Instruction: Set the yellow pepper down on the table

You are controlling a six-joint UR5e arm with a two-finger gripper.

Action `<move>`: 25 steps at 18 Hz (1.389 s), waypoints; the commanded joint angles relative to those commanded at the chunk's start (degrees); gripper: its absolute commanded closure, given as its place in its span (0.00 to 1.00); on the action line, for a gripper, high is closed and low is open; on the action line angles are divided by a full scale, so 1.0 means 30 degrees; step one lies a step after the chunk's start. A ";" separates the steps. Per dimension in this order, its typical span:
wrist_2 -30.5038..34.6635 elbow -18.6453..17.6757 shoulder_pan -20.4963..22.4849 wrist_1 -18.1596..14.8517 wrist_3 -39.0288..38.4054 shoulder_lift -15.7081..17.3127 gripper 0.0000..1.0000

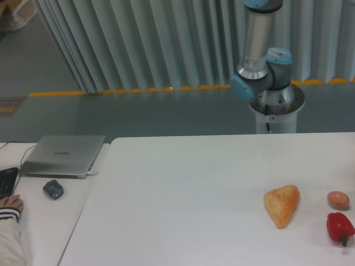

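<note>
**Inventory by count, fixed camera view**

Tables: two. One large white table (183, 188) fills the centre and right of the frame; one smaller white desk (39, 221) sits at lower left.

Food items: three, all at lower right.
- One orange-tan wedge pastry (282, 204).
- One brown egg (338, 199).
- One red pepper (339, 226).

Desk items at left: one closed laptop (62, 155), one dark mouse (53, 189), one keyboard (6, 182), partly cut off.

Robot arms: one (262, 61), upper right.

Human hands: one (10, 204), at the left edge.
</note>
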 joint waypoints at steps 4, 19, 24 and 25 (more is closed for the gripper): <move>-0.0059 0.0910 0.0323 0.0000 0.0000 -0.1027 0.00; 0.0029 0.1586 0.0646 0.2137 -0.0586 -0.3723 0.00; 0.0058 0.1557 0.0763 0.2460 -0.0761 -0.4134 0.00; 0.0058 0.1499 0.0763 0.2606 -0.0994 -0.4135 0.00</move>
